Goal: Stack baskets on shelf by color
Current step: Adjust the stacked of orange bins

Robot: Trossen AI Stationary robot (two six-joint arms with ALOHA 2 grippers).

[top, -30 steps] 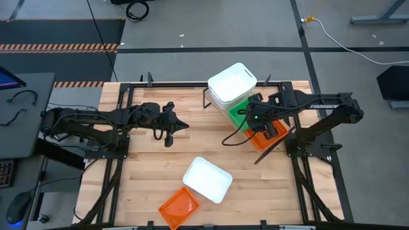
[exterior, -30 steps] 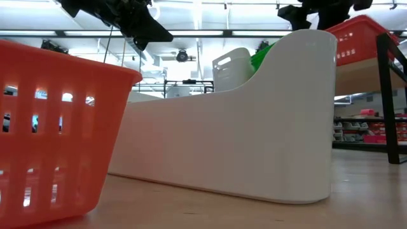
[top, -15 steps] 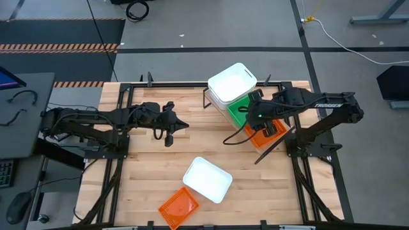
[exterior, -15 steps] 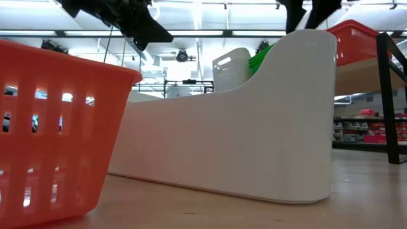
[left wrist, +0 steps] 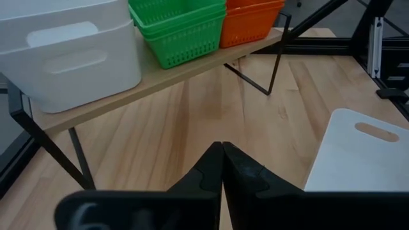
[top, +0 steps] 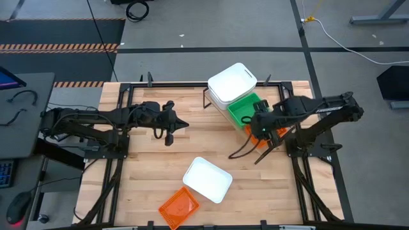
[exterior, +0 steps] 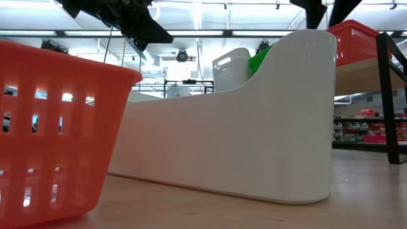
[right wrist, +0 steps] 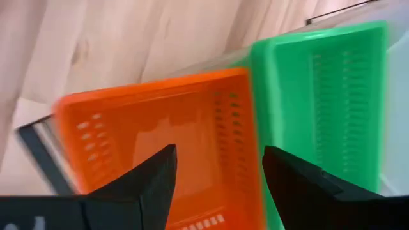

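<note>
Right claw (top: 261,128): your fingers (right wrist: 148,176) stand spread wide with nothing between them, hanging over the orange stack (top: 267,135) at the shelf's right end.
Left claw (top: 171,126): your fingers (left wrist: 211,174) are pressed together on nothing; you wait over the table's left-middle, well apart from the shelf.
Shelf (left wrist: 192,70): slanted board on a thin black frame at the table's far right; you see it carrying three stacks side by side.
White stack (top: 231,85): at the shelf's far end, touching the green stack.
Green stack (top: 242,110): in the middle of the shelf, between white and orange.
Orange stack: at the near-right end, partly hidden under your right arm in the high view.
Loose white basket (top: 207,179): on the table, near centre, well apart from the shelf.
Loose orange basket (top: 178,207): at the table's near edge, just beside the loose white one.
In your way: from the low view the two loose baskets fill the foreground and hide most of the shelf; only its right end (exterior: 359,70) with an orange basket and the tops of the white and green stacks show.
Around: black cable (top: 241,146) trailing under your right arm; grey floor beyond the table.
</note>
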